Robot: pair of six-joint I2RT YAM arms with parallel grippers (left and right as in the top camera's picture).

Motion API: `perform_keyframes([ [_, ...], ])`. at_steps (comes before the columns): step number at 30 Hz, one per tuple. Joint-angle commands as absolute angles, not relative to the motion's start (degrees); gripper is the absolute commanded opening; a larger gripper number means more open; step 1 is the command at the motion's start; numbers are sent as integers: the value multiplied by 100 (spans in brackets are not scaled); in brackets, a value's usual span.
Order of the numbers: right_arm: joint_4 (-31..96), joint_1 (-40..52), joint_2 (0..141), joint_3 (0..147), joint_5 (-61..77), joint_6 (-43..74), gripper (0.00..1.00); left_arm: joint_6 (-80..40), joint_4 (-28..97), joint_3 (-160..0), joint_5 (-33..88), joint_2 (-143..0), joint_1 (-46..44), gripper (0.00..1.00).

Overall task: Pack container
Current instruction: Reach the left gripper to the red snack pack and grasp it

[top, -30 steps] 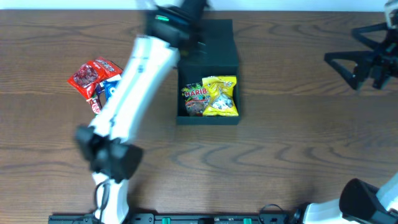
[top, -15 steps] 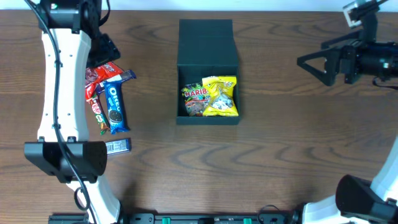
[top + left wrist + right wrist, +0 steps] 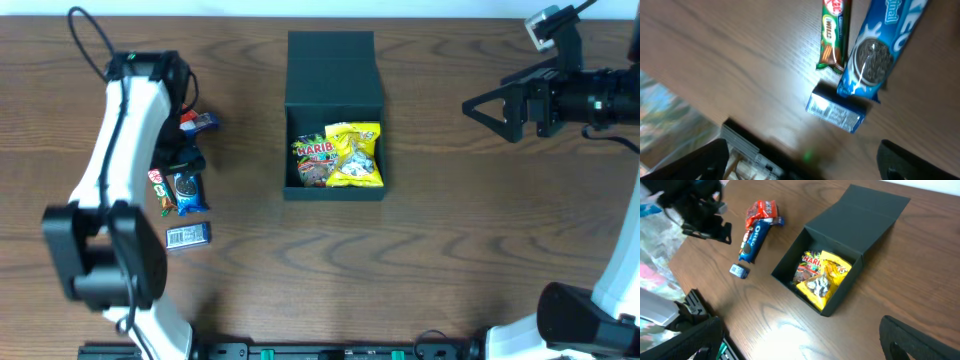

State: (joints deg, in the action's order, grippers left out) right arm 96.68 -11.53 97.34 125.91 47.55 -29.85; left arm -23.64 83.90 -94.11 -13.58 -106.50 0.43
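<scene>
Open container at 12 o'clock on the table, both claws wide.

Container (image 3: 335, 65) sits at the table's (image 3: 450, 250) 12 o'clock, dark, lid flipped flat toward 12. The tray at the 6 o'clock end holds a yellow Haribo bag (image 3: 353, 155) with a second, darker Haribo bag (image 3: 313, 160) touching it at 9. Left claw (image 3: 185, 155) hangs at the container's 9 o'clock over a loose snack pile, fingers spread wide. Below it lie an Oreo pack (image 3: 875, 50), a green bar (image 3: 832, 35) beside it, and a small blue packet (image 3: 835, 112) at the Oreo's end. Right claw (image 3: 480, 104) is at the container's 3 o'clock, well apart, fingers wide.
</scene>
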Motion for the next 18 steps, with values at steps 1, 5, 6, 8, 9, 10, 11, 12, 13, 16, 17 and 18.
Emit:
perform_keyframes([
  [1, 9657, -1122, 9751, 12578, 4781, -3173, 99, -1839, 7996, -9314, -1393, -10068, 408, 98],
  [5, 9623, -1122, 9751, 12578, 4777, -3201, 99, -674, 6989, -9314, -1396, -10206, 687, 96],
  [6, 9625, -1122, 9751, 12578, 4775, -3201, 99, -443, 6744, -9314, -1396, -10287, 722, 96],
  [8, 9625, -1122, 9751, 12578, 4775, -3201, 99, -45, 6307, -9314, -1396, -10473, 786, 95],
  [9, 9625, -1122, 9751, 12578, 4775, -3201, 99, 132, 6121, -9314, -1393, -10571, 810, 95],
  [10, 9627, -1122, 9751, 12578, 4759, -3201, 99, 346, 5902, -9314, -1393, -10715, 838, 95],
  [11, 9627, -1122, 9751, 12578, 4711, -3201, 99, 541, 5719, -9314, -1391, -10849, 856, 95],
  [12, 9631, -1122, 9751, 12578, 4663, -3199, 99, 731, 5570, -9314, -1393, -10967, 862, 95],
  [13, 9651, -1122, 9751, 12578, 4635, -3201, 99, 952, 5428, -9317, -1396, -11083, 864, 95],
  [16, 9719, -1122, 9751, 12578, 4624, -3199, 99, 1522, 5011, -9314, -1420, -11439, 869, 95],
  [17, 9727, -1122, 9751, 12578, 4571, -3192, 99, 1649, 4847, -9317, -1420, -11568, 878, 95],
  [18, 9727, -1122, 9751, 12578, 4495, -3175, 99, 1730, 4681, -9317, -1415, -11684, 893, 95],
])
